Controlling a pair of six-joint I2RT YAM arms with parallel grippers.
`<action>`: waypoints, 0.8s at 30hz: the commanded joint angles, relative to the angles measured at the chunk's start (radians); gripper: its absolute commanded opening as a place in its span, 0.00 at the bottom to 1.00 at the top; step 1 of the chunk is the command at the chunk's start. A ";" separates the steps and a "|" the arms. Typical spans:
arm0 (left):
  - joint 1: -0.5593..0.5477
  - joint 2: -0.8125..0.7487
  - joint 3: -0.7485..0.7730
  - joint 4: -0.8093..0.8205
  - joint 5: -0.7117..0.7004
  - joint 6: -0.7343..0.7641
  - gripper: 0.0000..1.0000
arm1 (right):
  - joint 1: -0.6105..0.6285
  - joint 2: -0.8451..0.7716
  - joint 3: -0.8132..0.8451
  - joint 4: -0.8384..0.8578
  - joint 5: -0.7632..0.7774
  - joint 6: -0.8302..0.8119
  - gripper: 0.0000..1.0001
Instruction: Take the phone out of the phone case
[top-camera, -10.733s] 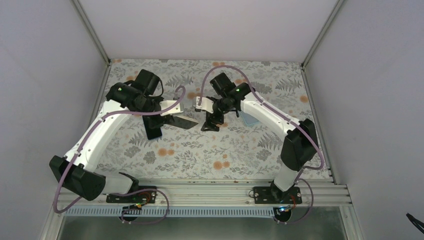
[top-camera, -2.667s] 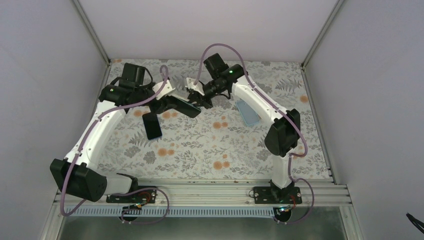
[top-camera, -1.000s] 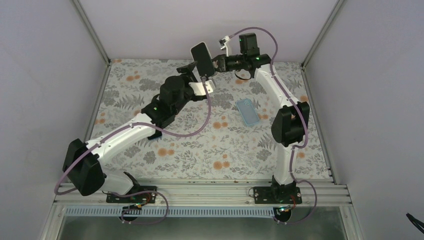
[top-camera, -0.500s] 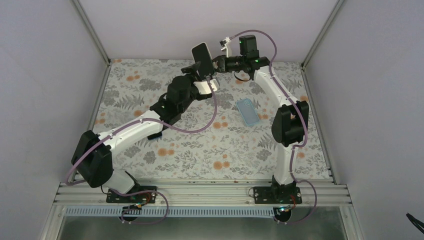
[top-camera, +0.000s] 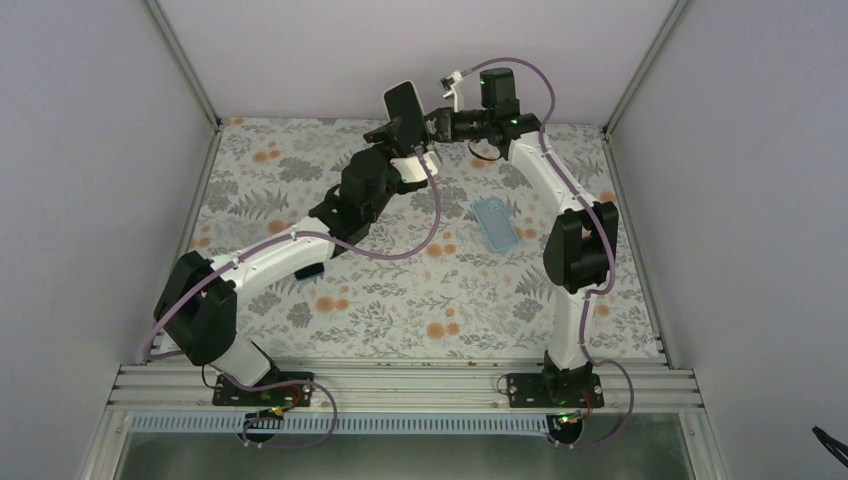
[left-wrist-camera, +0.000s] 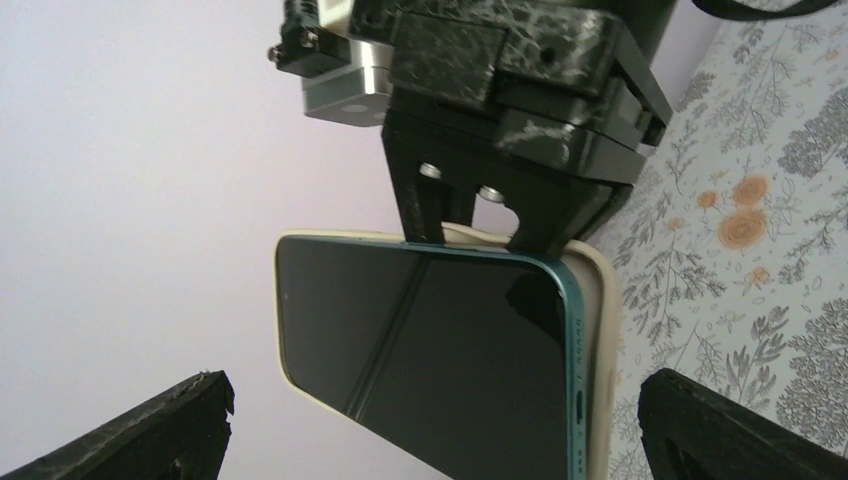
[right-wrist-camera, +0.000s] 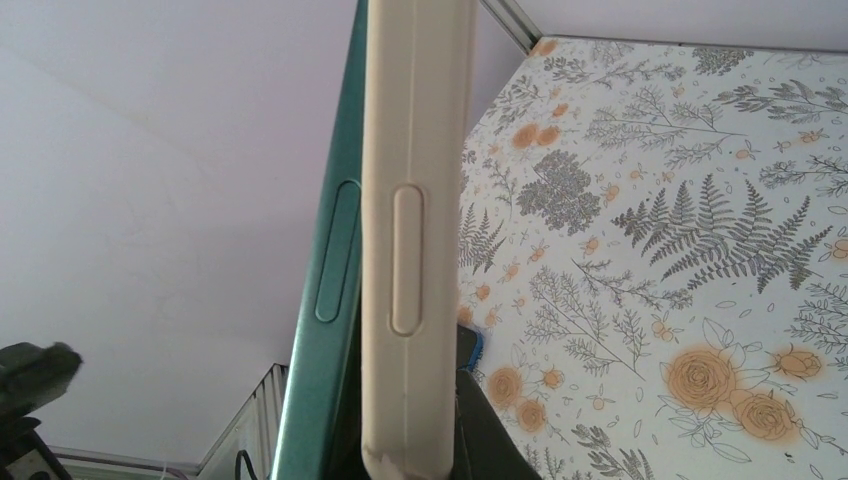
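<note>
A teal phone (left-wrist-camera: 440, 350) sits in a cream phone case (left-wrist-camera: 601, 330), held up in the air near the back wall (top-camera: 403, 104). My right gripper (top-camera: 430, 118) is shut on the case's edge (right-wrist-camera: 415, 230). From the right wrist, the phone's teal side (right-wrist-camera: 335, 260) leans slightly away from the case, with a dark gap between them. My left gripper (left-wrist-camera: 430, 430) is open. One of its black fingertips (left-wrist-camera: 150, 430) stands left of the phone and the other to the right, neither touching. From above, the left gripper (top-camera: 392, 135) sits just below the phone.
A light blue case (top-camera: 496, 222) lies flat on the floral table (top-camera: 420, 300) right of centre. A dark phone (top-camera: 311, 268) lies under the stretched left arm, mostly hidden. The back wall is close behind the raised phone.
The left arm has reached further up and back, bringing its open fingers to either side of the raised phone. The right arm has lifted the phone and now holds it still.
</note>
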 joint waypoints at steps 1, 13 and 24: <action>-0.003 0.000 0.044 0.040 -0.007 -0.020 1.00 | -0.007 -0.049 0.002 0.058 -0.045 0.004 0.03; 0.009 0.078 0.071 0.128 -0.119 0.011 1.00 | -0.007 -0.073 0.002 0.070 -0.070 0.017 0.03; 0.010 0.055 0.008 0.468 -0.292 0.109 0.99 | -0.007 -0.111 -0.041 0.072 -0.074 0.009 0.03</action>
